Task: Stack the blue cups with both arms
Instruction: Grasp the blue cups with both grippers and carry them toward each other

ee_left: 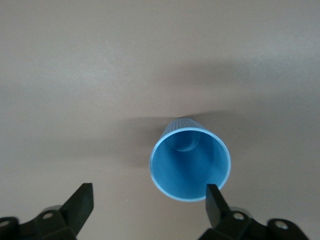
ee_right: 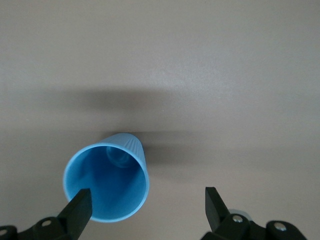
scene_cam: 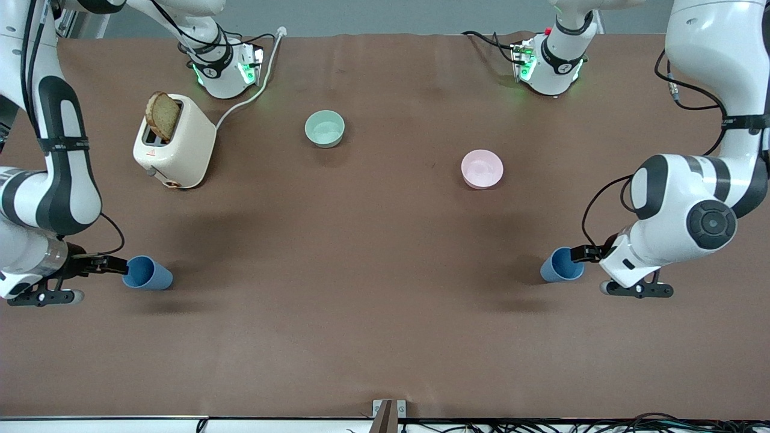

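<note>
While both end effectors gape, left end effector (ee_left: 147, 200) at ribbed tapered blue cup (ee_left: 190, 162), right end effector (ee_right: 147, 202) likewise.

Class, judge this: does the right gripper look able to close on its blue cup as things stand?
Probably not yet. The right gripper is open, but only one finger overlaps the cup's rim; the cup sits off-centre, not between the fingers. Nothing else is in the way.

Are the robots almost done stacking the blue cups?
Not yet. Nothing is stacked: the two blue cups stand apart, one at the right arm's end of the table, the other at the left arm's end. In hand: the right gripper and the left gripper are each open at a cup's rim. Left to do: grip, lift, bring together and nest them.
</note>
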Robot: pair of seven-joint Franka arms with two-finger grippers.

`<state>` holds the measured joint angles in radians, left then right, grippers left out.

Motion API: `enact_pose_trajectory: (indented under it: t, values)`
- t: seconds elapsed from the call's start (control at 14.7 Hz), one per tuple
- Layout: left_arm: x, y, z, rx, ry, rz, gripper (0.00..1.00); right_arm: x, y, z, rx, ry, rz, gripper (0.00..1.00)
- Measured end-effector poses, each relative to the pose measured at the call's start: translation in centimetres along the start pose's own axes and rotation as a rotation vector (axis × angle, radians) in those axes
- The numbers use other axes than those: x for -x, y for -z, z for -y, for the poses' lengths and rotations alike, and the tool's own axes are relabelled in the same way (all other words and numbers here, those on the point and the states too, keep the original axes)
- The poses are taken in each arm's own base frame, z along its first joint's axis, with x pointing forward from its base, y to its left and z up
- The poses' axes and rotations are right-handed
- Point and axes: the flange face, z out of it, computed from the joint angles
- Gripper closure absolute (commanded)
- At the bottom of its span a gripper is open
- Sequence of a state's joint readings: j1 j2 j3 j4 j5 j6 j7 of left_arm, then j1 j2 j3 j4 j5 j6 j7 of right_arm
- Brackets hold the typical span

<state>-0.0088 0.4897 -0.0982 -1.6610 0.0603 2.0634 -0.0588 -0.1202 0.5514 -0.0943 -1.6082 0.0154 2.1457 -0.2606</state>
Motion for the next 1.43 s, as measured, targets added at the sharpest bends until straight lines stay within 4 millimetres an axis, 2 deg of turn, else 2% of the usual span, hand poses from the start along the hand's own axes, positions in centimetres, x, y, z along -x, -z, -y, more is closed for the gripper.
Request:
enact_pose_trajectory:
  t: [0.14, 0.34, 0.48, 0.54, 0.61, 0.68, 0.75, 0.81, 0.88, 1.02, 1.09, 1.22, 1.36, 1.43]
  values:
    - [-0.2, -1.9, 0.0, 0.003, 0.0, 0.009, 0.24, 0.2, -1.5, 0.1, 0.003, 0.002, -0.009, 0.03]
    - [-0.5, -4.1, -0.2, 0.006, -0.003, 0.026, 0.51, 0.3, -3.0, 0.3, -0.01, -0.009, -0.028, 0.11]
    - [-0.5, -4.7, -0.6, 0.007, -0.008, 0.034, 0.7, 0.2, -4.0, 0.4, -0.023, -0.021, -0.034, 0.25]
    - [-0.5, -5.0, -0.8, 0.007, -0.011, 0.037, 0.8, 0.2, -4.4, 0.4, -0.025, -0.023, -0.031, 0.4]
    - [-0.5, -5.1, -0.9, 0.007, -0.013, 0.04, 0.91, 0.2, -4.9, 0.5, -0.027, -0.023, -0.025, 0.48]
    - [-0.5, -5.2, -0.9, 0.007, -0.013, 0.041, 1.0, 0.3, -5.3, 0.5, -0.029, -0.023, -0.018, 0.63]
    - [-0.5, -5.2, -0.9, 0.007, -0.013, 0.04, 1.0, 0.3, -5.7, 0.6, -0.03, -0.023, -0.014, 0.83]
    - [-0.5, -5.1, -0.9, 0.007, -0.013, 0.037, 1.0, 0.3, -5.9, 0.6, -0.03, -0.023, -0.013, 0.97]
    - [-0.7, -4.9, -1.0, 0.008, -0.014, 0.031, 1.0, 0.3, -6.0, 0.6, -0.03, -0.023, -0.013, 0.99]
    - [-1.2, -3.6, -1.4, 0.013, -0.019, 0.005, 1.0, 0.2, -6.1, 0.5, -0.035, -0.029, -0.016, 1.0]
    - [-1.6, -2.3, -2.3, 0.023, -0.032, -0.014, 1.0, 0.2, -6.0, 0.5, -0.039, -0.034, -0.02, 1.0]
    - [-1.9, 1.6, -5.6, 0.047, -0.056, -0.036, 1.0, -0.2, -5.3, 0.4, -0.039, -0.036, -0.035, 0.99]
    - [-1.6, 6.2, -9.8, 0.072, -0.055, -0.046, 1.0, -0.9, -4.1, 0.6, -0.042, -0.032, -0.039, 0.99]
    - [-1.1, 8.0, -12.3, 0.086, -0.045, -0.047, 1.0, -1.3, -3.2, 0.8, -0.047, -0.027, -0.033, 0.99]
